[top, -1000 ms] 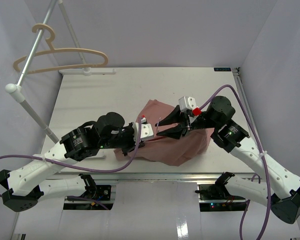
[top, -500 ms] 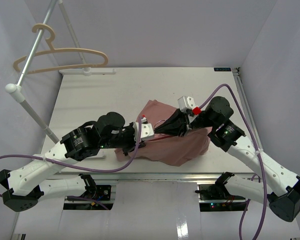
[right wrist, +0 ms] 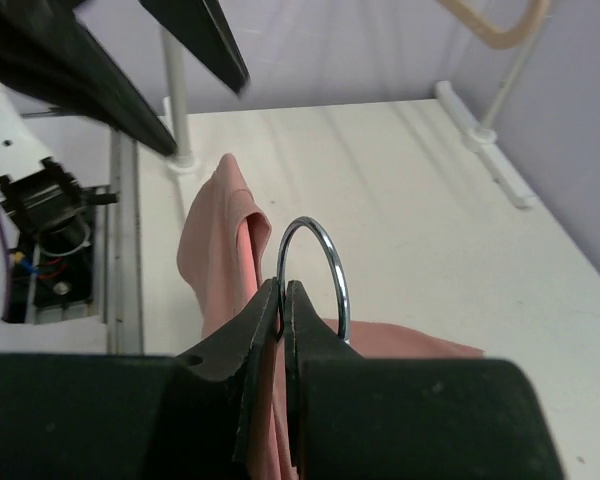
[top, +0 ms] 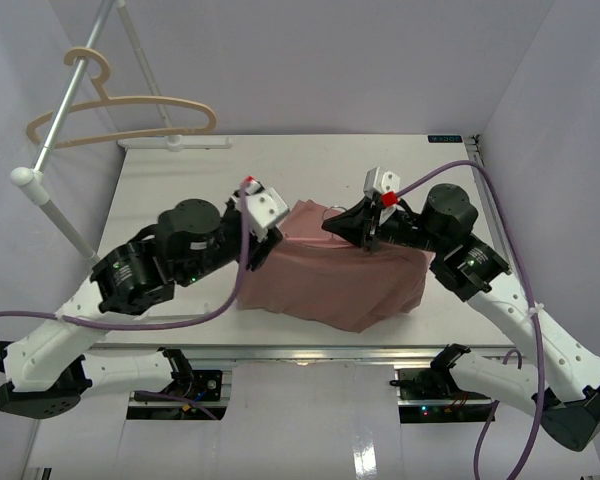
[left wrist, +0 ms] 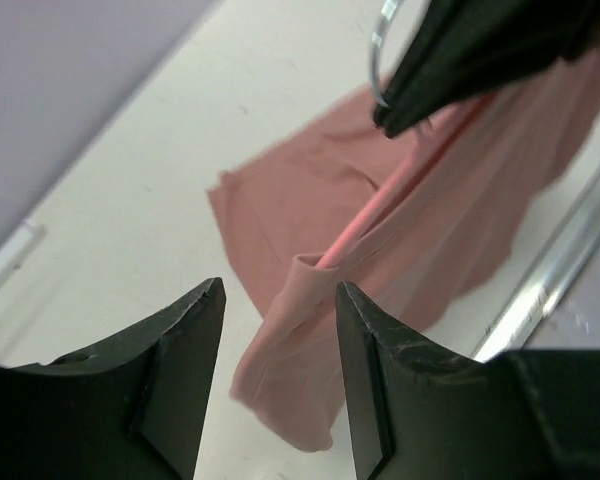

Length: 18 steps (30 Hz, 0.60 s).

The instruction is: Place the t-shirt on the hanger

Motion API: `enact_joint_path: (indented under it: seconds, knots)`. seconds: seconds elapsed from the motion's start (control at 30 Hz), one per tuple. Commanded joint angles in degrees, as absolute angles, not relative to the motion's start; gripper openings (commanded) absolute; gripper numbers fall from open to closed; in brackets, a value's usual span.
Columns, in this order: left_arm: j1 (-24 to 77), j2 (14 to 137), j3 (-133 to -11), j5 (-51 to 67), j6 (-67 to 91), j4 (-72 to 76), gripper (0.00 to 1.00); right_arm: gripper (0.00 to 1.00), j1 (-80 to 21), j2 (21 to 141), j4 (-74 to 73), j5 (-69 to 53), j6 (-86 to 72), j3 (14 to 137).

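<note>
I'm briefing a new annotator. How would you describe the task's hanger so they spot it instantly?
On the white table, find the bunched dusty-pink cloth t-shirt. The thin pink hanger runs inside it, its metal hook pinched by the right gripper. Unlike it, the thick beige hanger hangs beyond the table's far-left corner.

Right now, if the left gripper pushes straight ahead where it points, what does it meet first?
Probably the t-shirt: its bunched end, draped over the hanger arm, sits centred ahead of the open left gripper. Depth is unclear.
</note>
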<state>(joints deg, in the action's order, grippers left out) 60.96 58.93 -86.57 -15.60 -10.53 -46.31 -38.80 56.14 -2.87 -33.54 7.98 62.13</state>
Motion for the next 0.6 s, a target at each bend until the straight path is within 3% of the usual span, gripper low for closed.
enact_joint_path:
  seconds: [0.0,0.23,0.57]
  knots:
    - [61.2,52.2,-89.1,-31.2,-6.7,-38.3,0.56,0.08,-36.4,58.3,-6.9,-27.1,10.8,74.5]
    - [61.2,43.2,-73.7,-41.1,-5.4,-26.4,0.57,0.08,-32.3,64.1,-16.8,-27.1,12.9,92.9]
    - [61.2,41.8,-62.4,-40.0,0.6,-18.8,0.57,0.08,-31.0,63.1,-17.7,-27.9,13.0,95.9]
